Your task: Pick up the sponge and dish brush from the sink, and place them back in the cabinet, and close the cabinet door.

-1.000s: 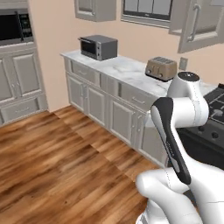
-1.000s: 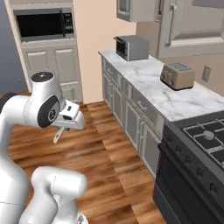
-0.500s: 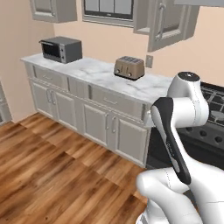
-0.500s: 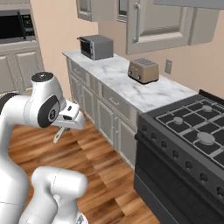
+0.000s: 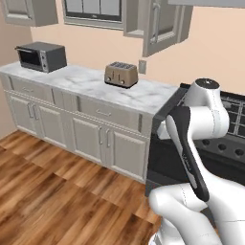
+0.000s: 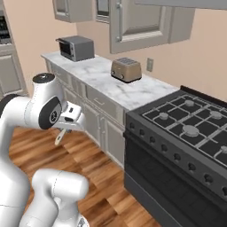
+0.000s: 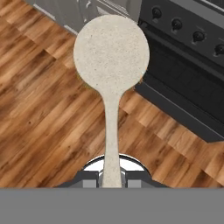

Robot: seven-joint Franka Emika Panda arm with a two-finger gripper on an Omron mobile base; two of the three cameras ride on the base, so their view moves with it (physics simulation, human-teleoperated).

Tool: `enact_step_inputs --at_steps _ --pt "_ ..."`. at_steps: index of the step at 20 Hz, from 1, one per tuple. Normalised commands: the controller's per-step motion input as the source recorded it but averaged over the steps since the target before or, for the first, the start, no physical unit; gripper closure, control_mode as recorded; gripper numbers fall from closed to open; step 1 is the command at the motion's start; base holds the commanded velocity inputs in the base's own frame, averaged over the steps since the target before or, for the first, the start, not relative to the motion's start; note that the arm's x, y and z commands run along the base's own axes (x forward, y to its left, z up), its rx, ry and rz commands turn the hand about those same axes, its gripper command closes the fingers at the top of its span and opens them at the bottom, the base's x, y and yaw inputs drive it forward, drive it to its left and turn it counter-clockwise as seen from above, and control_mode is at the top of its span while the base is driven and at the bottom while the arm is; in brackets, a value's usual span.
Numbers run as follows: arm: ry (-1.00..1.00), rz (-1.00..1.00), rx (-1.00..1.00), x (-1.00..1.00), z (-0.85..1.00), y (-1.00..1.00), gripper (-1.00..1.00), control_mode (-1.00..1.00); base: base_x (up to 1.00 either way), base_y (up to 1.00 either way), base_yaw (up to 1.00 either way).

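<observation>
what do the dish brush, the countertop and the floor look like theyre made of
Dish brush: speckled cream head and matching slim handle, matte; perhaps wood or fibre, unclear. Countertop: white with grey veining, looks like polished marble. Floor: brown planks with grain, seemingly varnished wood.

We see flat, even rendered light with no glare; a soft shadow lies under the white marble countertop (image 5: 91, 83). Just beyond our hand, the wooden plank floor (image 7: 39, 96) looks slightly blurred.
</observation>
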Motion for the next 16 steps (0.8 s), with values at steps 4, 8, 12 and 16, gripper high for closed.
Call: enact_step_inputs --at_steps 4,8,12,16 --pt "0.0 0.0 0.0 0.0 0.0 0.0 1.0 1.0 0.03 0.0 -0.29" --pt "0.0 0.0 0.0 0.0 0.0 0.0 1.0 1.0 0.11 0.0 -0.32" --pt "0.0 0.0 0.0 0.0 0.0 0.0 1.0 1.0 0.09 0.0 -0.33" --pt "0.0 0.0 0.0 0.0 0.0 0.0 1.0 1.0 0.1 0.0 -0.33"
